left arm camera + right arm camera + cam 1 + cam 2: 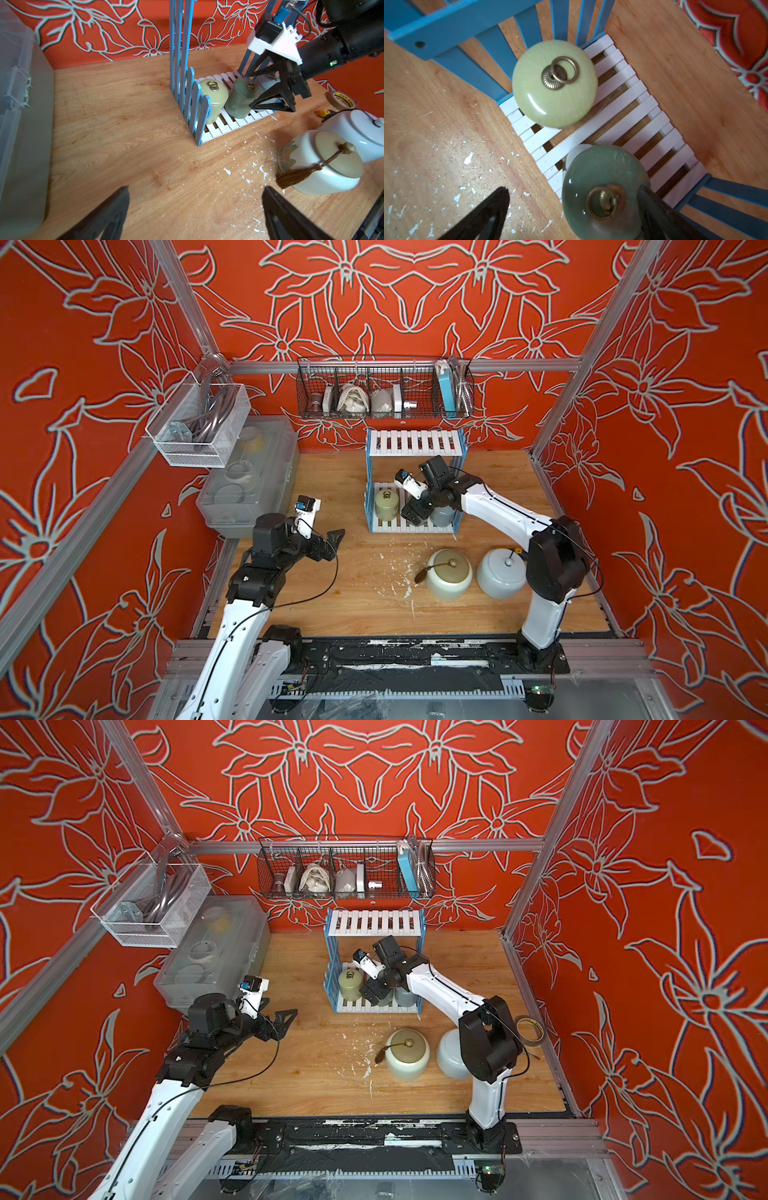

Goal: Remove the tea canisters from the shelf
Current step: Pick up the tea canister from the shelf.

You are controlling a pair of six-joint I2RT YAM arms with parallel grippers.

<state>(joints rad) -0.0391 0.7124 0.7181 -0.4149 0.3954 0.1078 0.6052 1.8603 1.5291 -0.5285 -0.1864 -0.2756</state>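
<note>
The shelf (415, 442) stands at the back of the table. Its lower tier holds an olive canister (386, 506), a green one (604, 187) and a blue-grey one (442, 516). My right gripper (572, 193) is open astride the green canister (241, 99): one finger is close by its lid and the other is well out over the table. The arm hides most of that canister in both top views. The cream canister (449, 574) and the white one (500, 572) stand on the table in front of the shelf. My left gripper (196, 191) hovers open and empty over the bare table, left of the shelf.
A clear plastic box (249, 477) lines the left edge, with a white mesh basket (199, 423) above it. A black wire basket (384, 389) hangs over the shelf. A tape roll (530, 1029) lies by the right wall. White flecks (227, 171) litter the wood.
</note>
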